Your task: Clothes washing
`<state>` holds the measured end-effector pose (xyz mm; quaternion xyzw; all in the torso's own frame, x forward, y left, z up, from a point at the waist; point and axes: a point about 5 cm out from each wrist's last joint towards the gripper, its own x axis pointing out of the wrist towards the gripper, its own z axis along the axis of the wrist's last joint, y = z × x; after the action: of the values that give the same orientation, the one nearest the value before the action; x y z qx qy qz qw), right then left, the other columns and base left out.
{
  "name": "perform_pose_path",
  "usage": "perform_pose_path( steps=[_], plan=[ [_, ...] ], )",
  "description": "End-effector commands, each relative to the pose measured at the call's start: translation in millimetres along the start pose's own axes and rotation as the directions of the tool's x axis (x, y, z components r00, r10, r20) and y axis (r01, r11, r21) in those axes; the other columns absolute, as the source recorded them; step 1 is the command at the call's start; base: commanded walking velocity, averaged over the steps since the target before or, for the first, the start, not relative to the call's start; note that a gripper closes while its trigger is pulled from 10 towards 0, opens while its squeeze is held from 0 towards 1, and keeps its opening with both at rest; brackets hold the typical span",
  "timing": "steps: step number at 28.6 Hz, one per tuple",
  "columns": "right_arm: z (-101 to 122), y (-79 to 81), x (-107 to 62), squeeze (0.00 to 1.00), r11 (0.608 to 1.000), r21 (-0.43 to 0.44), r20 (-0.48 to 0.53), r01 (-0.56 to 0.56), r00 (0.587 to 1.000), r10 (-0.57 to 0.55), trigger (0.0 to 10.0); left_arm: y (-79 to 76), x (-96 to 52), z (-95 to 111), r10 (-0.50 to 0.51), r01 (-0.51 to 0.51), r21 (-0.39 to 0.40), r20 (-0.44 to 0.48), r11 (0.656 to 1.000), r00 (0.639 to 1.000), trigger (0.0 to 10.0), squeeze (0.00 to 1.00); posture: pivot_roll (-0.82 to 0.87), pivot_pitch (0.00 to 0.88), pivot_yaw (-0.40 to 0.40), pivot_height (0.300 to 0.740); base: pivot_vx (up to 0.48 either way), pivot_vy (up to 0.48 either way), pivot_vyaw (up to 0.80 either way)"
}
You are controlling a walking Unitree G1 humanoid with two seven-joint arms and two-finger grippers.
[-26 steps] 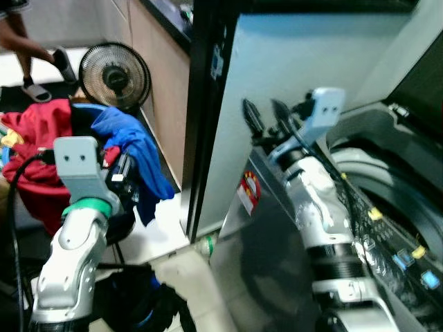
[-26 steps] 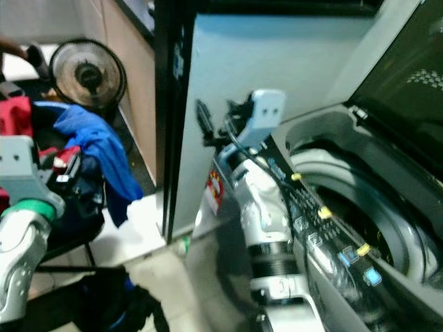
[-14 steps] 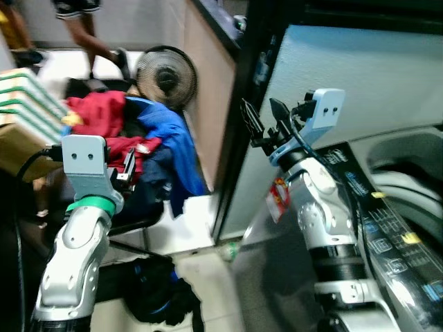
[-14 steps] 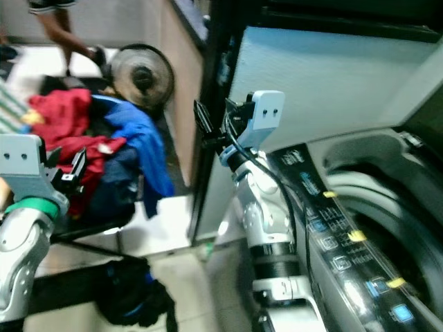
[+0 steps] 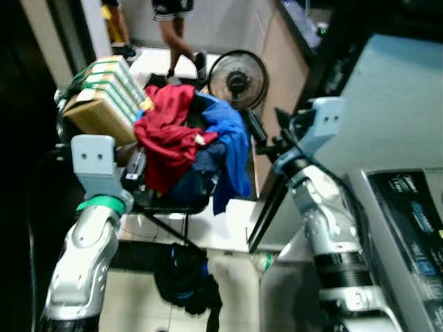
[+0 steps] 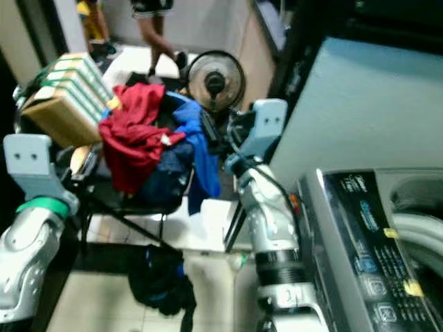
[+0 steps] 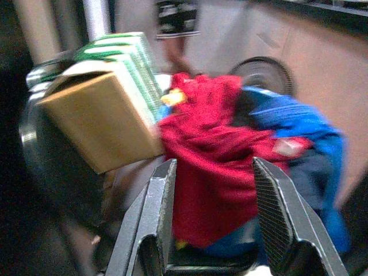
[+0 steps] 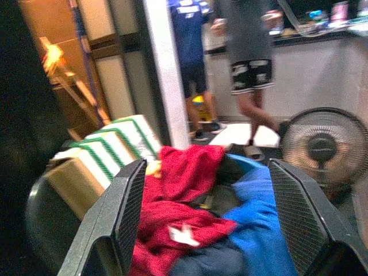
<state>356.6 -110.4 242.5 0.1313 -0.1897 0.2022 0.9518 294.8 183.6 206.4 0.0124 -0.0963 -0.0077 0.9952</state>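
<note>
Both arms are silver, jointed shells. The left arm (image 5: pixel 86 249) wears a bright green ring below a pale grey block with two small holes. The right arm (image 5: pixel 331 228) has a ribbed black band, a matching grey block and a thin black cable.

all views toward clothes pile (image 5: pixel 190 142)

red garment (image 5: pixel 169 135) – soft matt cloth, crumpled | blue garment (image 5: pixel 232 142) – smooth matt cloth | box (image 5: pixel 104 114) – brown cardboard with white, green-striped sides | washing machine (image 6: pixel 374 242) panel – glossy dark plastic | fan (image 5: pixel 238 79) – black wire grille | floor (image 5: pixel 131 297) – pale glossy tile
</note>
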Motion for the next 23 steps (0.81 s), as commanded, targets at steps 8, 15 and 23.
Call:
perform_pose_path(
  steps=[8, 15, 23],
  plan=[
    [-12, -6.0, -12.1, 0.00, 0.997, 0.000, -0.011, 0.076, 0.997, -0.076, 10.0, 10.7, 5.0, 4, -0.015, 0.015, -0.006, 0.008, 1.000, 1.000, 10.0, 0.00, 0.12, 0.000, 0.003, 0.740, 0.000, 0.000, 0.79],
    [-27, -16.6, -22.0, 0.00, 0.985, -0.083, -0.084, 0.151, 0.984, -0.157, 10.0, 11.1, 9.5, 5, -0.023, 0.024, -0.025, 0.025, 0.999, 0.999, 10.0, 0.00, 0.12, 0.000, -0.017, 0.740, 0.044, 0.000, 0.00],
    [-35, -28.1, -28.9, 0.00, 0.973, -0.143, -0.132, 0.182, 0.971, -0.201, 10.0, 11.9, 5.7, -3, -0.003, 0.003, -0.030, 0.007, 1.000, 1.000, 10.0, 0.00, 0.11, 0.000, -0.049, 0.740, 0.311, 0.000, 0.00]
  ],
)
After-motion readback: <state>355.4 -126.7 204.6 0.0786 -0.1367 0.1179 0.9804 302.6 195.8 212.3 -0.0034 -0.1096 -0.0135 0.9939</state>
